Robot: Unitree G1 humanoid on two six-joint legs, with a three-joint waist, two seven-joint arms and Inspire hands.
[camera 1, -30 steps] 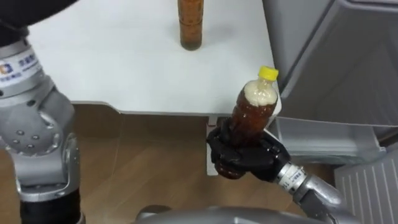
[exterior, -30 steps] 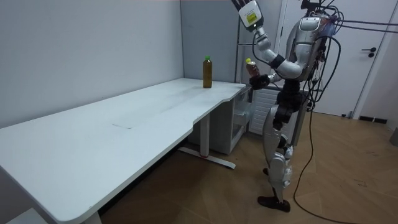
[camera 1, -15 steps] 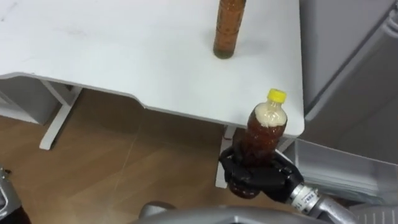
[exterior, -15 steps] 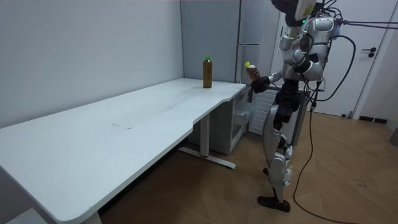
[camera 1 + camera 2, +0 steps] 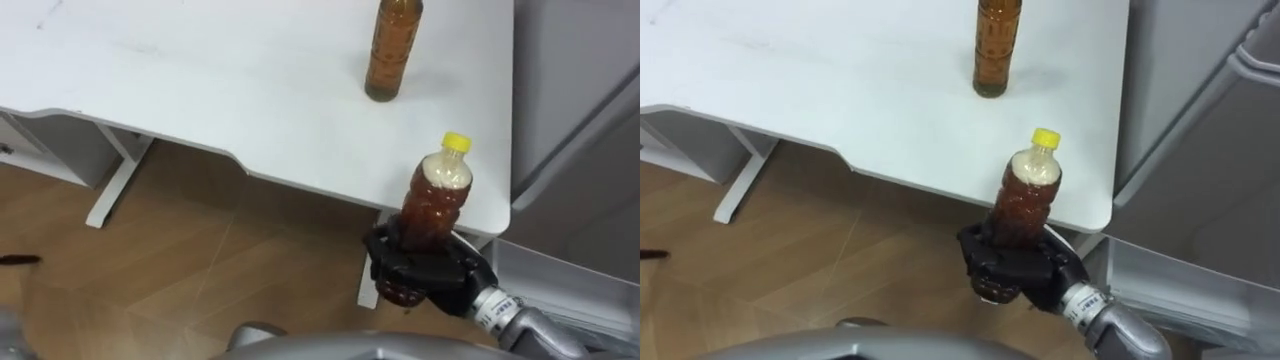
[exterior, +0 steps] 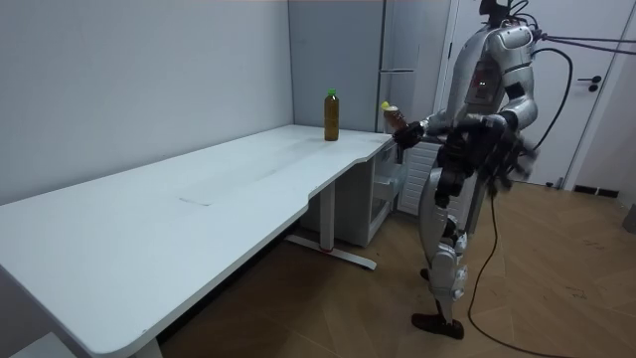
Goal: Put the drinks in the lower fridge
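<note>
Holding the yellow-capped bottle [image 5: 435, 200] upright, my right hand [image 5: 425, 275] has its fingers curled round the lower body of it, the cap well clear above; the bottle hangs in the air just off the near corner of the white surface [image 5: 200, 90], touching nothing but my hand. The second bottle [image 5: 392, 50], brown like the first, stands on the surface near its far edge, apart from me and untouched. The grey fridge [image 5: 580, 100] rises just to my right, beside the end of the surface; I stand in front of the corner where the two meet. My left hand [image 6: 502, 149] is a blur at my side in the room view, and I cannot tell how it is set.

The step, as I judge it, is carrying this drink to the lower fridge; to do it well I should turn right and bend low, hold the bottle vertical so the grip does not slide toward the neck, swing it wide of the surface's corner, and loosen only once its base rests flat on a shelf; the other bottle comes after.
</note>
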